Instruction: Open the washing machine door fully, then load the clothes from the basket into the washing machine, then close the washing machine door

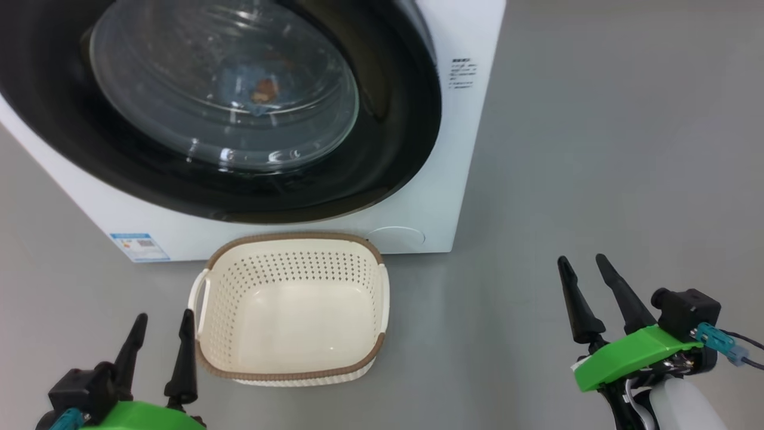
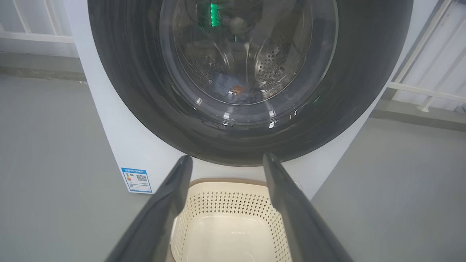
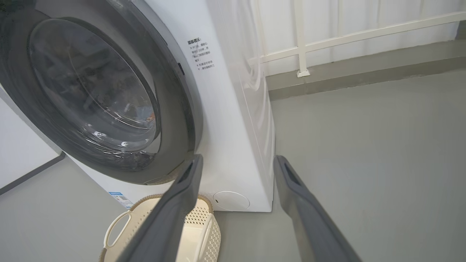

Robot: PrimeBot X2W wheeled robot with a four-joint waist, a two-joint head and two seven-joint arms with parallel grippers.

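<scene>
The white washing machine [image 1: 465, 149] stands ahead with its black-rimmed door [image 1: 388, 149] shut flat against the front. Through the glass I see light-blue clothes [image 1: 256, 89] with a brown-orange patch lying in the drum, also clothes [image 2: 231, 87] in the left wrist view. In front of the machine the cream basket [image 1: 382, 286] sits on the floor with nothing in it. My left gripper [image 1: 162, 328] is open just left of the basket. Well to the right of the basket, my right gripper [image 1: 584, 269] is open over bare floor.
Grey floor [image 1: 597, 149] spreads to the right of the machine. A white railing [image 3: 327, 40] and a low grey kerb run along the wall behind. A blue label [image 1: 140, 246] sits at the machine's lower left corner, a round cover [image 1: 397, 237] at its lower right.
</scene>
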